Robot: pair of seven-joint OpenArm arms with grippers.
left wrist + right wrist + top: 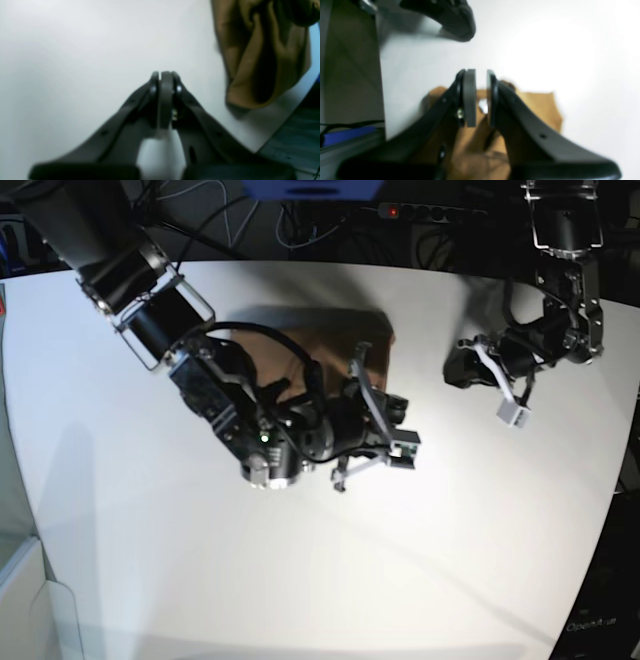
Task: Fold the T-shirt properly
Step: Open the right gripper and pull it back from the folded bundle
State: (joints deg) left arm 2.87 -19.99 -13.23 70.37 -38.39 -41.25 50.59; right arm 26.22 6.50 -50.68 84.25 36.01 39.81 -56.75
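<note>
The tan-brown T-shirt [330,340] lies bunched in a compact heap on the white table [200,580], mostly under my right arm. My right gripper [358,366] hovers at the heap's right edge. In the right wrist view the right gripper [481,75] has its jaws a narrow gap apart over the T-shirt [535,107], holding nothing that I can see. My left gripper [453,372] is off the cloth, to its right. In the left wrist view the left gripper [163,75] is shut and empty over bare table, with the T-shirt [262,62] at the upper right.
The table's curved edge [275,132] runs close to the shirt in the left wrist view, with floor beyond it. A power strip [430,210] and cables lie behind the table's far edge. The left arm's gripper [450,15] shows at the top of the right wrist view.
</note>
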